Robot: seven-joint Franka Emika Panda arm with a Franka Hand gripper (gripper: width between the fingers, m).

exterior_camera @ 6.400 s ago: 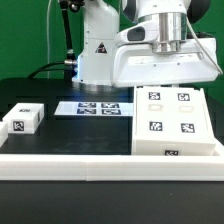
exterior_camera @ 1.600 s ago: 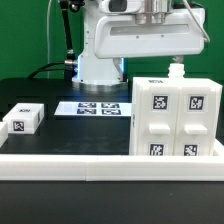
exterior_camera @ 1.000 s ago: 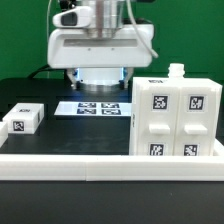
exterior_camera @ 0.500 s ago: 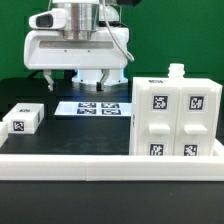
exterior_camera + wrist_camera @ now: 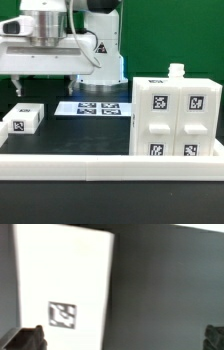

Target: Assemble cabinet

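The cabinet [image 5: 175, 115] stands upright at the exterior view's right, a white box with four tagged square panels on its front face and a small knob on top [image 5: 177, 70]. My gripper [image 5: 45, 88] hangs open and empty at the exterior view's left, above and behind a small white tagged block [image 5: 22, 118], well away from the cabinet. In the wrist view the gripper [image 5: 122, 339] shows a dark fingertip [image 5: 30, 339] at each edge, wide apart, with a white tagged piece [image 5: 60, 286] below beside one finger and dark table between them.
The marker board [image 5: 97, 107] lies flat on the black table between the block and the cabinet. A white raised rail [image 5: 70, 160] runs along the table's front edge. The robot base [image 5: 100, 50] stands behind the marker board.
The arm has swung from above the cabinet to the exterior view's left, toward the small block. The cabinet has been stood upright; the block has not moved.
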